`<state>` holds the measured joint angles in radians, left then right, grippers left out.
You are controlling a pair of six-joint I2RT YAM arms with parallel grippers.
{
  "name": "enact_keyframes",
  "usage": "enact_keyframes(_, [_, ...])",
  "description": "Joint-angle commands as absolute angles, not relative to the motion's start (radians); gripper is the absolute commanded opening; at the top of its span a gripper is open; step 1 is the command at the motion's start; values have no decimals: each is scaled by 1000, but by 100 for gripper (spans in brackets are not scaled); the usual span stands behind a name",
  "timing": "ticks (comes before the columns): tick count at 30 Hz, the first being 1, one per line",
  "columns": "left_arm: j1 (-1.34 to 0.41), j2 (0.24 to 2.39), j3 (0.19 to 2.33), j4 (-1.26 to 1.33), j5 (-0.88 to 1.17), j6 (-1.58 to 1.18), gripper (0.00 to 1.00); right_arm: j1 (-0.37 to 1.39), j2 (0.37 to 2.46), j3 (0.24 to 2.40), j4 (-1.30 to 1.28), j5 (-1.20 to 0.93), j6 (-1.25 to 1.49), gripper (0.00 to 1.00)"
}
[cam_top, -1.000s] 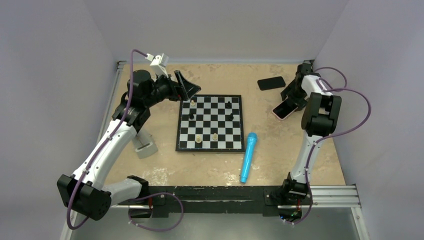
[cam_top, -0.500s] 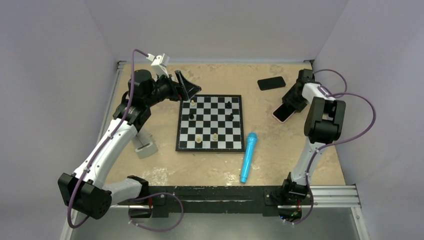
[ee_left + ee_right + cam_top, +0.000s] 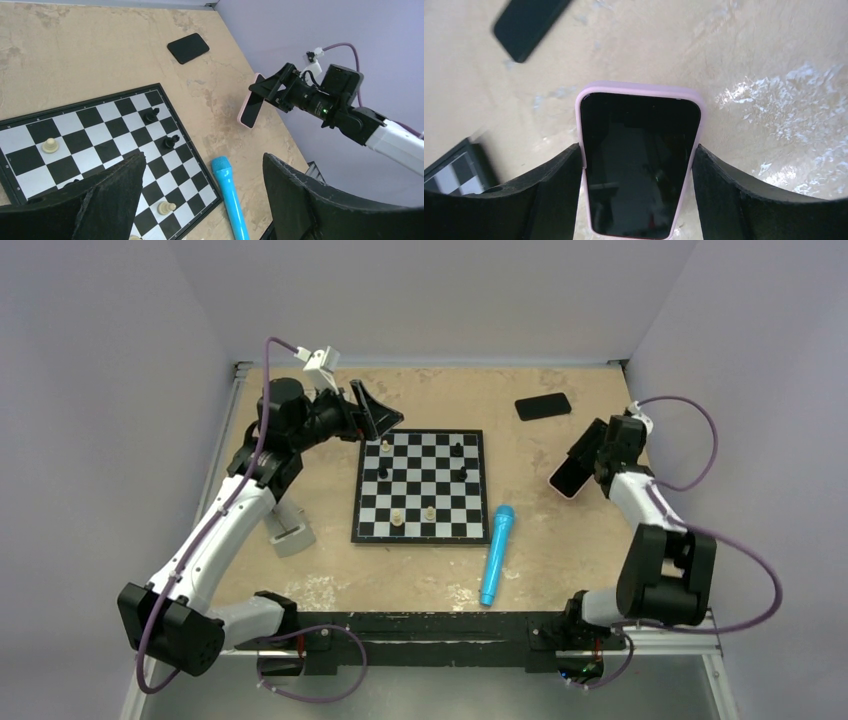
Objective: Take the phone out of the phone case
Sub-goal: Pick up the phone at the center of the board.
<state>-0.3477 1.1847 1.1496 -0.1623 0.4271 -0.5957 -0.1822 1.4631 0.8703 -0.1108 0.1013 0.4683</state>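
Beyond the chessboard point(image 3: 420, 485) the table point(image 3: 450, 395) lies bare. Right of it stand a blue microphone point(image 3: 496, 553) nearest, the right gripper point(image 3: 638, 155) gripping the phone case point(image 3: 566, 478), and a black slab point(image 3: 543, 406) farthest.

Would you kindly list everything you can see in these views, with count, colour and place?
pink phone case: one, pink, right side, held
phone: one, black screen, inside the case
black flat slab: one, black, far right of the table
chessboard: one, black and white, mid table
chess pieces: six, three light, three dark, on the chessboard
toy microphone: one, blue, by the board's near right corner
grey block: one, grey, left of the board
table: one, tan
left end effector: one, black, open, by the board's far left corner
right end effector: one, black, shut on the pink phone case
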Motion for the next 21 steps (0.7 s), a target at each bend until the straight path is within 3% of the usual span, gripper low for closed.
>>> enact_keyframes(1, [-345,1206,1169,-106,479,-633,89,-140,1257,790,112,80,402,0])
enact_keyframes(13, [-416,1225,1161,-99,474,-628,84,161,902,690,11,197,380,0])
enact_keyframes(21, [-449,1201,1146,27,573,-660,79,374,822,731,-18,47,361,0])
